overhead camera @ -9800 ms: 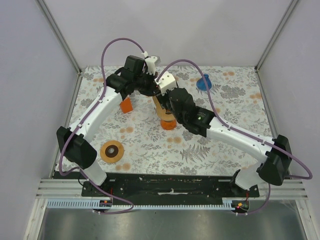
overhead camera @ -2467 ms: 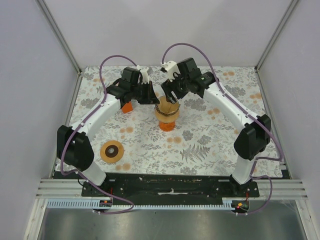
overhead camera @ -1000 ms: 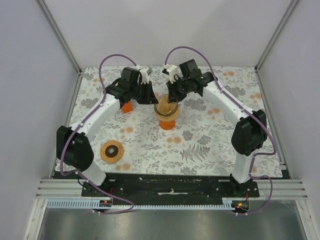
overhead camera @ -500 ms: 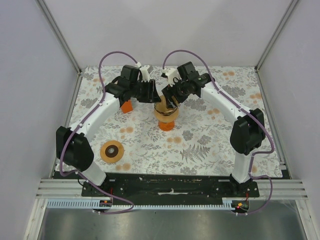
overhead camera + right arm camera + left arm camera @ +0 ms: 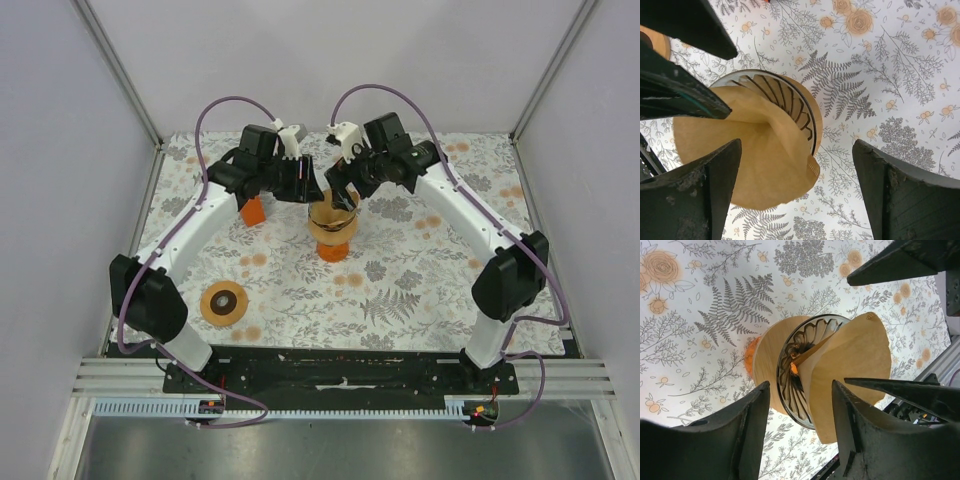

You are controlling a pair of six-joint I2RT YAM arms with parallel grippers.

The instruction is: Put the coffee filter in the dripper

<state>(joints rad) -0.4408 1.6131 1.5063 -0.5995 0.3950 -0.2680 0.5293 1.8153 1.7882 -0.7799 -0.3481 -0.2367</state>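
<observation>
1. The coffee filter [image 5: 750, 160], brown paper, lies creased and tilted in the mouth of the dripper [image 5: 795, 107], with 1 side hanging over the rim.
2. The dripper, ribbed glass on an orange foot, stands on the floral bench [image 5: 420, 270], toward the far side.
3. The left pincer [image 5: 801, 385] and right pincer [image 5: 797, 145] hover just above it, the left half open, the right spread wide, grasping nothing.
4. An orange block [image 5: 251, 212] sits left of the dripper; a round wooden disc [image 5: 224, 302] lies near-left.

From above, the left hand [image 5: 308, 190] and right hand [image 5: 343, 192] hide the far rim of the dripper [image 5: 333, 230].
</observation>
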